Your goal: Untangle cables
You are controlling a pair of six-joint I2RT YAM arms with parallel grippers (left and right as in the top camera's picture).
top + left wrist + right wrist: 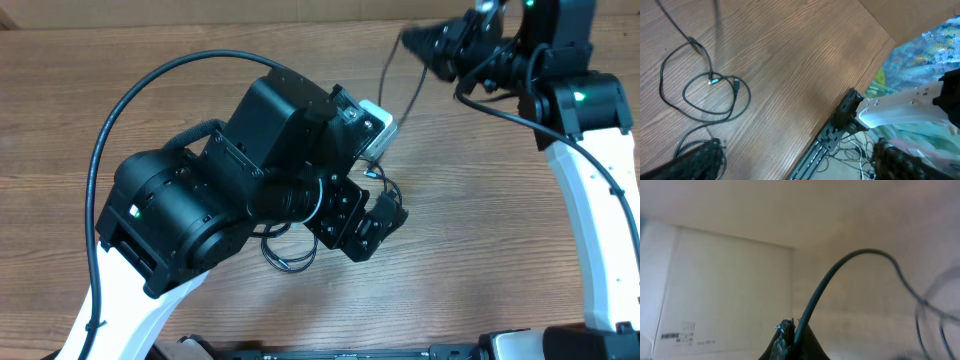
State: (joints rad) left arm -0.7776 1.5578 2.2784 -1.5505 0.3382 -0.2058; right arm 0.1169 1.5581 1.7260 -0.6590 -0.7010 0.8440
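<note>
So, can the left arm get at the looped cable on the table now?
Probably yes. The left tool is open above the table, and the looped cable lies bare well below it, with nothing lying over it.

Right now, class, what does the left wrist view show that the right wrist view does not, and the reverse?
Left wrist only: loose cable loops lying on the table, a silver-tipped plug, and the open left gripper. Right wrist only: the right gripper shut on one cable that arcs upward, with a labelled box behind. Both: thin black cable, but I cannot tell whether it is the same one.
</note>
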